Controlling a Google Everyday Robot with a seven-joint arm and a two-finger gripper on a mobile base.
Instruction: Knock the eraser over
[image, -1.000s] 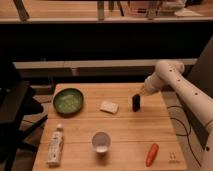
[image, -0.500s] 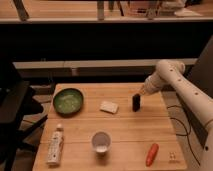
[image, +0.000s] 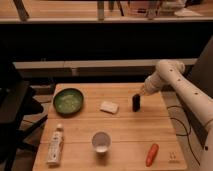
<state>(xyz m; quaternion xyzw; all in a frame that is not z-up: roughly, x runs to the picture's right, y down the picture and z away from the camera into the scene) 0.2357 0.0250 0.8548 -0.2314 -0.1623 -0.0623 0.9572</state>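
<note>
Moved since earlier: almost nothing. My arm sits in the same pose as a sec ago, claw tip at the same spot by the eraser; eraser hasn't shifted or tipped.

Meaning for task: no progress yet. I judge I'm parked at contact or just short of it, w/ the push not yet delivered.

My claw: gripper is down at the table's far right, right at the top of the eraser. Can't tell how its fingers stand, and can't tell if it's touching the block or just beside it. Doesn't look to be carrying anything.

Eraser: small black block, standing upright on end on the wooden table, right of centre, toward the back edge.

Nearest neighbour: pale flat pad, lying left of the eraser, a gap between them.

Others: green bowl back left; clear cup front centre; white bottle lying front left; carrot front right. All well apart from the eraser.

Next, as I judge: a short sideways shove high on the block should topple it; it's tall and narrow, so little force needed.

Risk: if it falls left it may land near the pad; a low push might slide it instead of tipping it.
</note>
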